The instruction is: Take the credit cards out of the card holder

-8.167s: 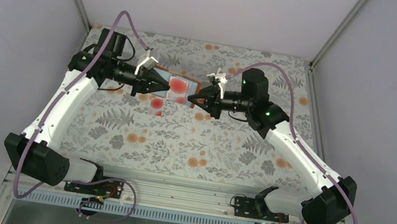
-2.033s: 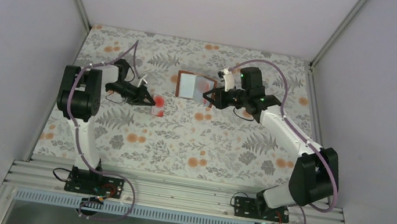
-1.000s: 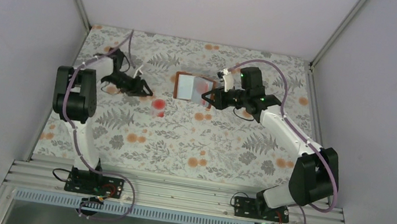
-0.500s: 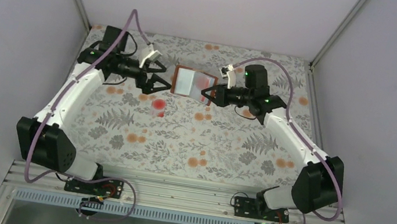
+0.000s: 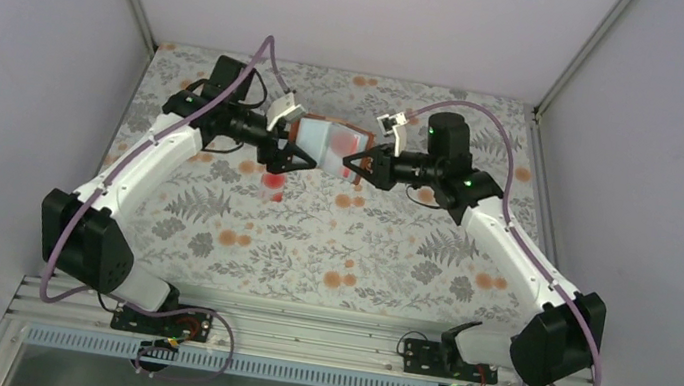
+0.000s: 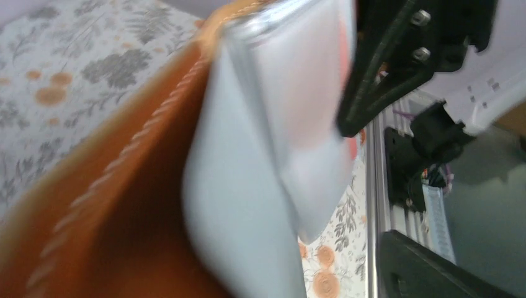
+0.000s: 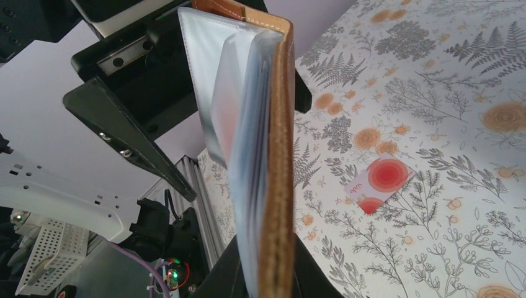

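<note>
Card holder (image 5: 329,141) hangs aloft between the arms, long axis left-right; right gripper (image 5: 358,163) clamps its right edge; left gripper (image 5: 298,146), jaws apart, straddles its left end; one blotched credit card (image 5: 269,184) lies below.

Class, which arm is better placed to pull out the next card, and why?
Left: the left gripper is open at the card holder sleeves; the right gripper is shut on it, holding it up.
</note>
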